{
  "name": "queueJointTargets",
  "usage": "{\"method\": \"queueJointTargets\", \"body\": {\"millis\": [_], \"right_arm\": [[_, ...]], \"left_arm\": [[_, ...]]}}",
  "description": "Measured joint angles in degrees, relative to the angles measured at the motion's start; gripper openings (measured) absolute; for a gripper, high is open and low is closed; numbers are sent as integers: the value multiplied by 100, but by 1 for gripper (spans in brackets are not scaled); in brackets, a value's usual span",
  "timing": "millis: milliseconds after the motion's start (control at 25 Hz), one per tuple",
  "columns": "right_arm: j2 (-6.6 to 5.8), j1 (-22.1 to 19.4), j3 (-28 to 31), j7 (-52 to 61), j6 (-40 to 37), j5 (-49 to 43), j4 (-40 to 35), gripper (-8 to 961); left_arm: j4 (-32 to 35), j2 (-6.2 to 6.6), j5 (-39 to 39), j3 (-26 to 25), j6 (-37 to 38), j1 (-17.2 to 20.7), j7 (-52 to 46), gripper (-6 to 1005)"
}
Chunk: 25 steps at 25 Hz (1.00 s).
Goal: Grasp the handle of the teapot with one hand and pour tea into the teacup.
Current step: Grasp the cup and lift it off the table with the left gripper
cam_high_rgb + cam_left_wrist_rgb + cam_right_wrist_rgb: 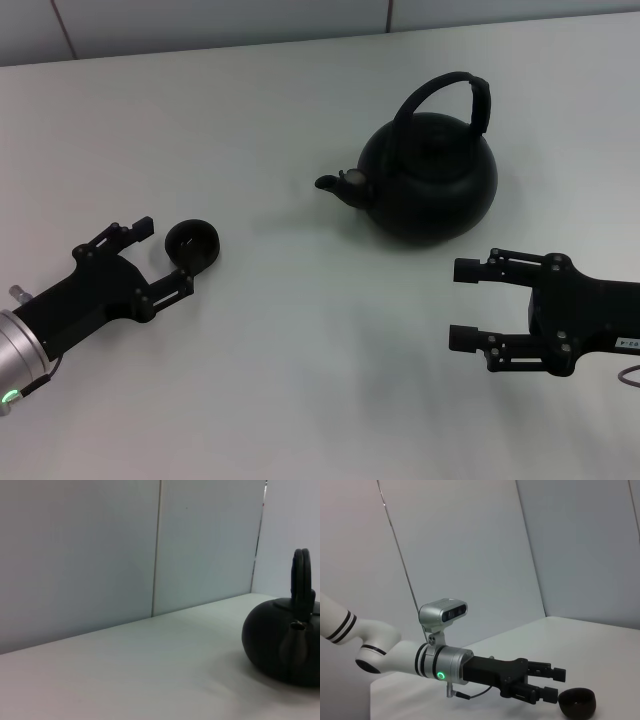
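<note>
The left gripper [167,259] is sitting spread just short of the teacup [192,245]; the right gripper [464,304] (also released) is hovering near the teapot [428,177].

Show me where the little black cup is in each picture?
Head view: the teacup sits at the left on the white table, just beyond the open fingers of the left hand, far left of the teapot.
Left wrist view: the teacup is not in it; only the teapot shows.
Right wrist view: the teacup sits at the bottom, just past the left hand.
Shared landmark: the white table.
</note>
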Motion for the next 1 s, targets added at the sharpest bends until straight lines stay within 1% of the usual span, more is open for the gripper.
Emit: {"method": "queueJointTargets", "body": {"millis": [280, 760, 1000], "right_arm": [[0, 2, 0, 82, -11, 0, -33, 785], [0, 16, -9, 213, -22, 0, -94, 784], [0, 17, -9, 232, -22, 0, -98, 785]], "left_arm": [[-9, 0, -13, 104, -357, -80, 0, 831], [-32, -7, -13, 136, -438, -186, 0, 832], [-90, -9, -13, 233, -494, -268, 0, 832]]}}
